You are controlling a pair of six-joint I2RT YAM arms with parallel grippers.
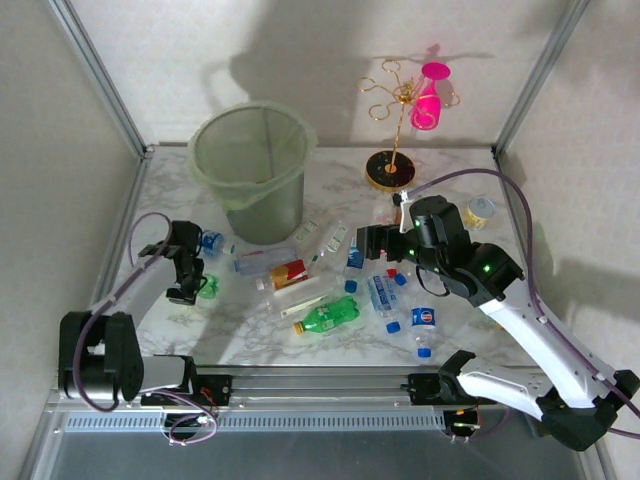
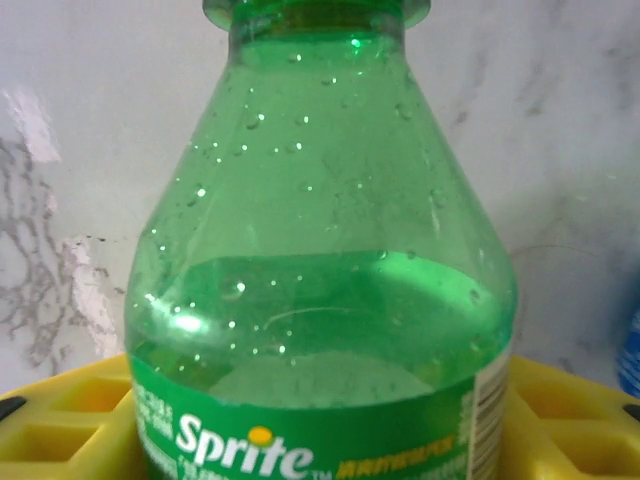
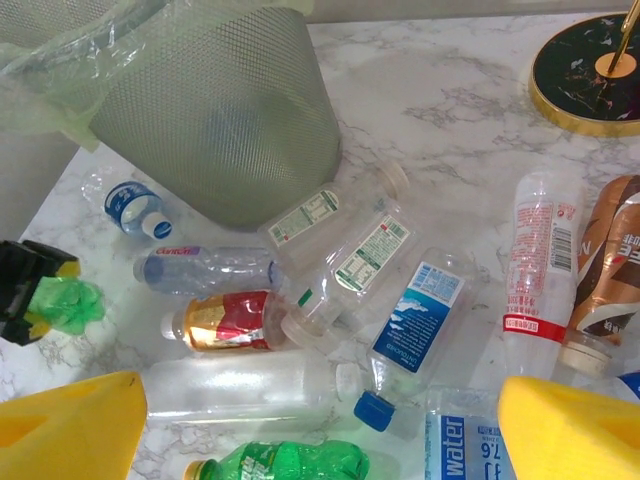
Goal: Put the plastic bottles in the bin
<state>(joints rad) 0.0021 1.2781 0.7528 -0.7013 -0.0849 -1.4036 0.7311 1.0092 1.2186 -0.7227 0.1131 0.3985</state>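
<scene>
The task is being judged as barely begun. The bin [image 1: 250, 165] is standing at the back left of the tabletop [image 1: 335, 190]. From above its inside is looking bare, so no bottle is being counted as delivered yet. The plastic bottles [image 1: 330, 315] are lying scattered in front of it and to its right, mostly on their sides, some touching or overlapping. Roughly a dozen are being left to move.

One green Sprite bottle [image 2: 320, 280] is being flanked by the left gripper [image 1: 197, 285] at the tabletop's left side, in front of the bin and apart from it. In the left wrist view the yellow fingers [image 2: 70, 410] are sitting against both sides of its label, partly open. Whether the bottle is actually being squeezed cannot be told. This is being judged as the first pickup, with the lift and the carry to the bin not yet done.

The right gripper [image 3: 320, 385] is being held above the middle of the heap, its fingers spread wide with nothing between them. A clear bottle with a blue cap [image 3: 410, 330] is lying just beneath it.
</scene>
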